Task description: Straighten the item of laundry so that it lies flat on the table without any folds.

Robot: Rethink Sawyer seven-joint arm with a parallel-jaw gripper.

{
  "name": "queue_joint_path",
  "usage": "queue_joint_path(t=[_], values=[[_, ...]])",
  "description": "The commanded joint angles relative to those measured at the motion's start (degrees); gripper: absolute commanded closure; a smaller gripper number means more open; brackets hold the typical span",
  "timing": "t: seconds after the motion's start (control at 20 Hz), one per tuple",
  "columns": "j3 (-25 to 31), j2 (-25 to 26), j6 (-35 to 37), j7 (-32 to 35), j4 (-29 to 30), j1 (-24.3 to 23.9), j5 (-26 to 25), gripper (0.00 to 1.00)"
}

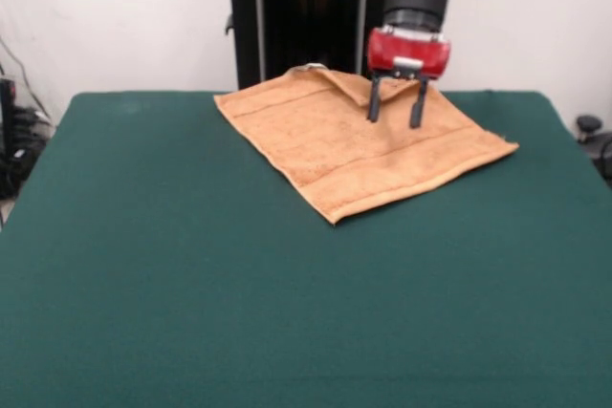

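The item of laundry [354, 145] is an orange-tan towel lying on the far half of the dark green table [191, 265], turned like a diamond. Its far corner is folded over onto the cloth, forming a triangular flap near the back edge. A woven band runs along the near right side. My gripper [396, 119] hangs over the towel's far right part, just right of the flap. Its two dark fingers [375, 102] point down with a gap between them and nothing held; the tips are well above the cloth.
The black pedestal [306, 16] stands right behind the towel at the table's far edge. Cables and dark gear [14, 140] lie off the table's left side, and a small dark object [588, 126] sits off its right side.
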Motion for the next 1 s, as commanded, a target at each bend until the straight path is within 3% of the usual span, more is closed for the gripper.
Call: queue_joint_path(t=[0.05, 0.2, 0.4, 0.9, 1.0], values=[[2.1, 2.6, -5.4, 18.2, 0.2, -0.2, 6.1, 0.0], [4.7, 1.6, 3.5, 15.2, 0.0, -3.3, 4.5, 0.0], [11.5, -1.8, 32.7, 7.4, 1.0, -10.9, 3.4, 0.0], [12.8, -2.0, 43.7, 8.9, -1.6, -12.7, 1.2, 0.0], [12.8, -1.7, 42.7, 9.4, -2.3, -12.6, 0.4, 0.0]])
